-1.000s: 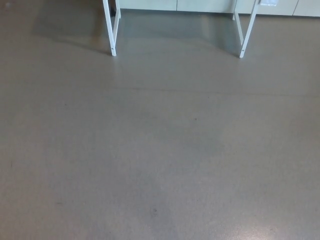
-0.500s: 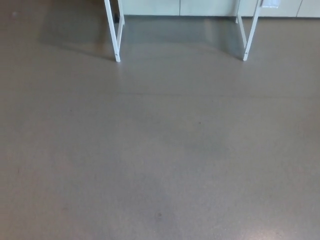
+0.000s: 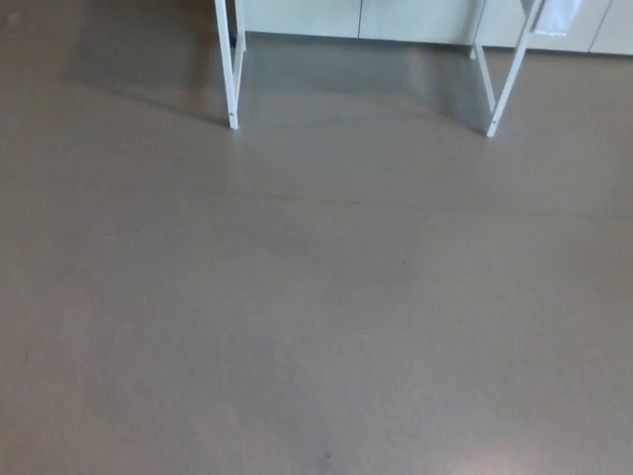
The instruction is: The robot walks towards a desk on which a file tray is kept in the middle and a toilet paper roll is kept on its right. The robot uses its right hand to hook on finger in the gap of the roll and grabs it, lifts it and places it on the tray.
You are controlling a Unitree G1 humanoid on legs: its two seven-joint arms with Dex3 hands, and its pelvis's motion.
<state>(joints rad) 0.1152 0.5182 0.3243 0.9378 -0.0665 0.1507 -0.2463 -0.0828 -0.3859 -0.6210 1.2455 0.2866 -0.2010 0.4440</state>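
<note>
Only the base of the desk shows: two white legs at the top edge of the head view. Left leg (image 3: 230, 74) runs near-vertical, foot planted on the grey-brown floor (image 3: 316, 297). Right leg (image 3: 507, 84) slants, its foot on the floor well to the right of the left leg's foot. A second thin white bar shows just beside each leg, behind it. Between the legs, a darker shadow patch on the floor. Worktop out of frame above the legs; file tray and toilet paper roll not visible.
</note>
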